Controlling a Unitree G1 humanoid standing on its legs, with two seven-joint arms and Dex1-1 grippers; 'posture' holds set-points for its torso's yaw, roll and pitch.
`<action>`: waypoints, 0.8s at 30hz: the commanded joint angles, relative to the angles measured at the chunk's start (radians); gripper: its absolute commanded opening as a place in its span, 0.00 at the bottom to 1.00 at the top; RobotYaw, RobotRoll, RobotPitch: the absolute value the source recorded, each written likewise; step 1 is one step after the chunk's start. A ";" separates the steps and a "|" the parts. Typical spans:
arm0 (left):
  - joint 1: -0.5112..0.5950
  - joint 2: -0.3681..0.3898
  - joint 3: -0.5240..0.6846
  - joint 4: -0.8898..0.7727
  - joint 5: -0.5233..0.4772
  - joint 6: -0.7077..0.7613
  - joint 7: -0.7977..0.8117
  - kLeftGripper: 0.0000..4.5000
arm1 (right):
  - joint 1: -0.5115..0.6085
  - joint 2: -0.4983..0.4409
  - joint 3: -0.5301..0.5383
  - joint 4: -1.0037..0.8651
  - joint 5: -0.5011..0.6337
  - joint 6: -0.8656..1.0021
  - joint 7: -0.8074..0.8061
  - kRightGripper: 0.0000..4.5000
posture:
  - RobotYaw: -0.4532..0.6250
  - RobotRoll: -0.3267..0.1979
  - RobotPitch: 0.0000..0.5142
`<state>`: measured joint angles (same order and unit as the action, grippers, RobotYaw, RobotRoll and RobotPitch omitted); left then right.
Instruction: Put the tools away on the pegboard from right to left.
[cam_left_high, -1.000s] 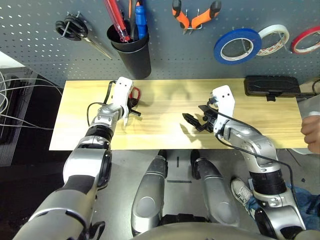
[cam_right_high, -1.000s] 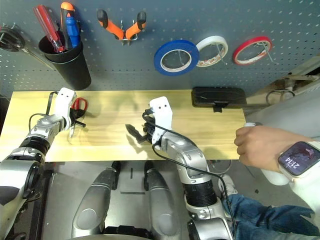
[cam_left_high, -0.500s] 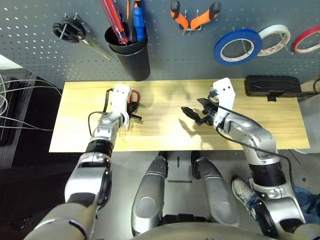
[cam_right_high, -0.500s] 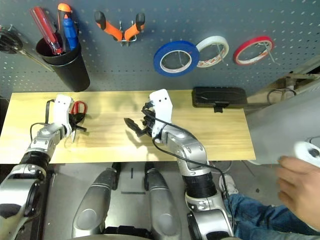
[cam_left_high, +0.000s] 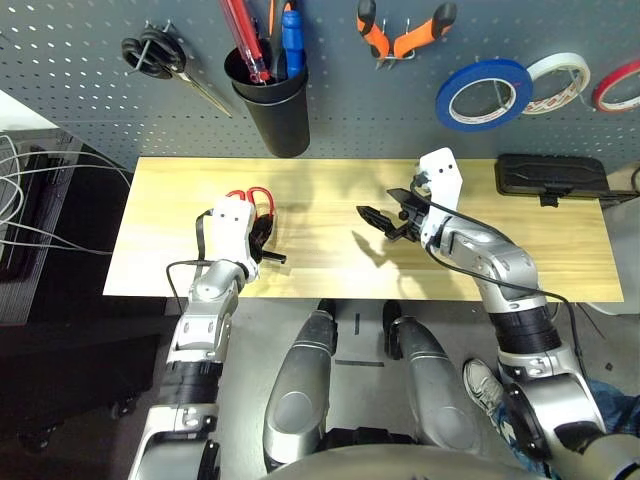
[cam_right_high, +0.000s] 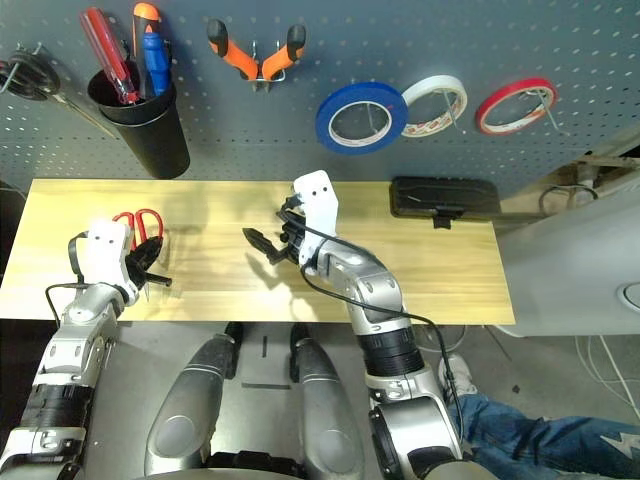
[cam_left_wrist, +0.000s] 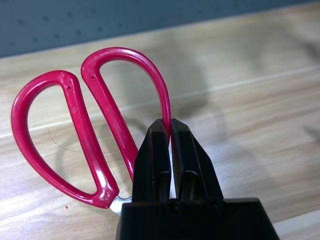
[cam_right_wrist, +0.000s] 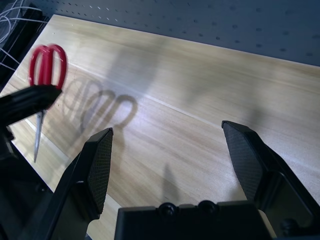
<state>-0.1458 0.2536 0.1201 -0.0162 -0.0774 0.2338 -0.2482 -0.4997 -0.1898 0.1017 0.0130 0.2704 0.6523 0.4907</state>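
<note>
Left wrist view: red-handled scissors pinched in left jaws, right jaws spread

Pressed together on one loop of the red-handled scissors, the left gripper holds them above the wooden tabletop. In the right wrist view the blades point down, with the red loops uppermost, and a shadow of the scissors falls on the wood. The right gripper hovers over the middle of the tabletop, its jaws spread wide with nothing between them.

Behind the tabletop stands the dark grey pegboard. From left to right it carries the black-handled scissors, hung at a slant; a black cup with a red-handled tool, an orange-and-black-handled tool and the blue-handled screwdriver; then the orange-and-black-handled pliers on metal hooks, handles up. Farther right hang the blue tape ring, the white tape roll, partly behind the blue one, and the red tape roll. A black case lies at the tabletop's back right.
</note>
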 joint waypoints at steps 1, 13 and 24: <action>0.047 -0.009 0.001 -0.068 -0.010 -0.022 0.006 0.00 | 0.010 0.004 0.016 0.019 -0.002 -0.017 0.016 1.00 | 0.55 0.62 0.69; 0.122 0.027 -0.043 -0.224 0.091 -0.242 0.024 0.00 | 0.001 -0.001 0.046 -0.055 0.010 -0.091 0.101 1.00 | 0.55 0.62 0.69; 0.042 0.097 -0.045 -0.201 0.226 -0.427 0.067 0.00 | -0.040 0.048 0.047 -0.122 0.054 -0.138 0.142 1.00 | 0.55 0.62 0.69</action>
<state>-0.1124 0.3420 0.0678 -0.2254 0.1283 -0.1641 -0.1866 -0.5451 -0.1470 0.1361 -0.0850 0.3083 0.5280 0.6180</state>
